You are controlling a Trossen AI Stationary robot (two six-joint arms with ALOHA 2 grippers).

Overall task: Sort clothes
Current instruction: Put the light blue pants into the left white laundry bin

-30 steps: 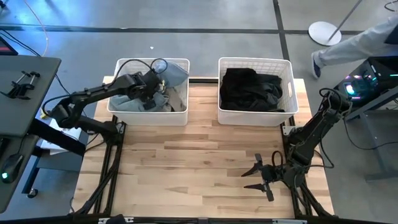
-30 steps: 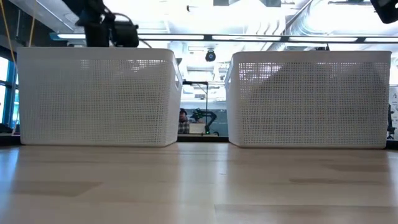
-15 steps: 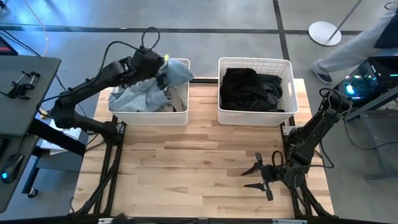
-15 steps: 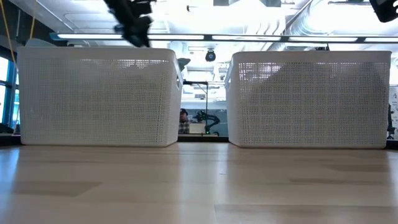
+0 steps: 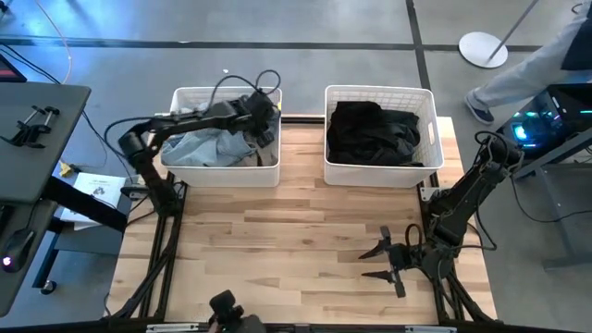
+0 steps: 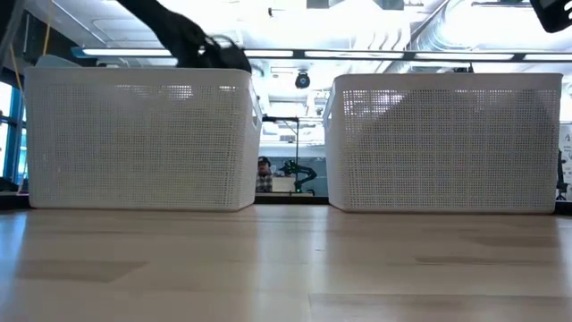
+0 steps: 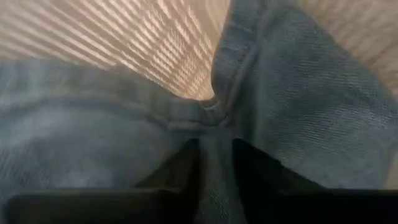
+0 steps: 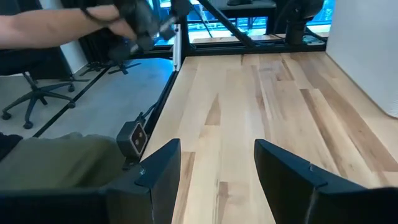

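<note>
A light blue denim garment lies bunched in the left white lattice basket. My left gripper is at that basket's right side, low over the garment and shut on denim; the left wrist view fills with the denim and the basket wall. Black clothes fill the right basket. My right gripper waits open and empty over the table's near right part, and also shows in its wrist view. My left gripper pinches a thick seamed fold of the denim between its two fingers. The fold runs out from between the fingers along them. The rest of the garment lies in the basket; whether the held part is lifted cannot be told.
The two baskets stand side by side at the table's far edge, with bare wood in front of them. A person walks beyond the table's far right corner. A person's arm shows off the table in the right wrist view.
My left gripper rose out of the left basket with the denim, which hung over the basket's far right corner. It then went down and toward the table's right, to the basket's right side. The denim has dropped back into the basket.
</note>
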